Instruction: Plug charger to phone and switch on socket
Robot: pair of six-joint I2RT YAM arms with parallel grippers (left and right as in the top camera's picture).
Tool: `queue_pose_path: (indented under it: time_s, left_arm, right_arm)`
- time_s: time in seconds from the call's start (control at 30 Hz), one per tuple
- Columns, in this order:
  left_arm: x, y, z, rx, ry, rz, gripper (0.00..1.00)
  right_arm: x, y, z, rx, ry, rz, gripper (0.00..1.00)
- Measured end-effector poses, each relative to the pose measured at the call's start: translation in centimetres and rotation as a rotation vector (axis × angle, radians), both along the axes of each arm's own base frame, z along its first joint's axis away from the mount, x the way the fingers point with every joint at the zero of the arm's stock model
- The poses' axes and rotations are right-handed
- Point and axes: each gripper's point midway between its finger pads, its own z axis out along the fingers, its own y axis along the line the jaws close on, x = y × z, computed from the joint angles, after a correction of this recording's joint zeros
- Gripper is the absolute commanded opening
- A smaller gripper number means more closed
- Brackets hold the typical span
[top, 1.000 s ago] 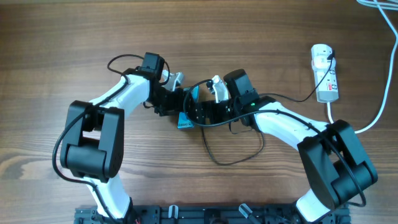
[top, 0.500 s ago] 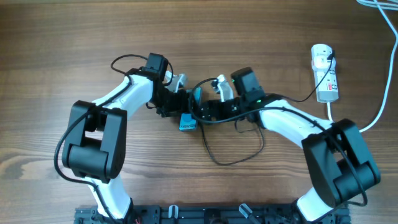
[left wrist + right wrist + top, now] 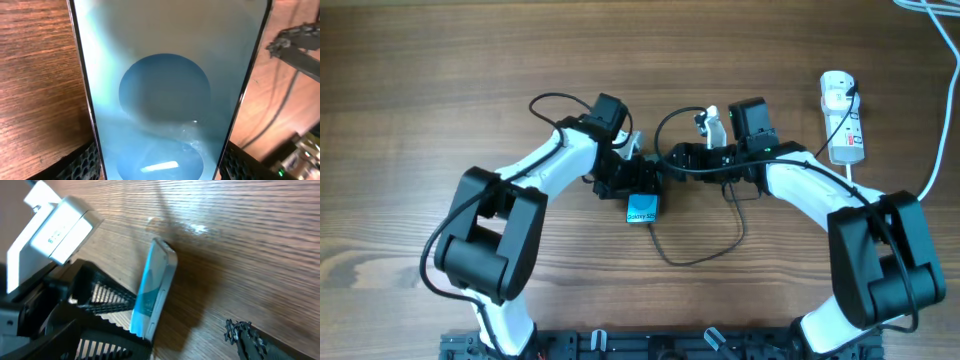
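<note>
The phone (image 3: pixel 165 90) fills the left wrist view, screen light blue with a pale oval. My left gripper (image 3: pixel 161 162) is shut on it, a finger (image 3: pixel 82 160) pressed on each long edge. From overhead the phone (image 3: pixel 641 208) is tilted, screen up, in that gripper (image 3: pixel 634 188). The right gripper (image 3: pixel 670 162) is open just right of it. In its own view the phone (image 3: pixel 159 287) shows edge-on between the spread fingers (image 3: pixel 245 335). The charger (image 3: pixel 705 255), a thin black cable, loops on the table below; its connector end is hidden. The white socket (image 3: pixel 843 120) lies far right.
A thick white cord (image 3: pixel 930 180) runs from the socket off the right edge of the wooden table (image 3: pixel 420 80). The left arm's white wrist camera (image 3: pixel 55 225) sits close in front of the right gripper. Both arm bases stand at the near edge.
The left gripper has carried the phone to the right. The right gripper has drawn back to the right as well and stays open. The cable loop has kept its place.
</note>
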Motion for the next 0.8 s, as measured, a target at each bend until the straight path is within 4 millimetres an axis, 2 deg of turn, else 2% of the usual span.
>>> queue_pose_path:
  time_s: [0.27,0.47,0.67,0.8]
  left_arm:
    - [-0.2,-0.3,-0.4,0.122,-0.059,-0.007,0.7]
    - [-0.8,-0.8,-0.1,0.078,-0.073,-0.102,0.71]
    - [-1.7,-1.8,0.1,-0.001,-0.066,-0.186,0.71]
    - [-2.0,-2.0,0.1,-0.023,-0.069,-0.215,0.7]
  right_arm:
    - [0.4,-0.9,-0.5,-0.035,-0.001,-0.031,1.0]
    - [0.2,-0.6,-0.5,-0.021,0.048,-0.065,1.0]
    - [-0.1,-0.3,-0.5,-0.003,0.131,-0.123,0.81]
    - [-0.3,-0.6,-0.8,-0.008,0.188,-0.168,0.74]
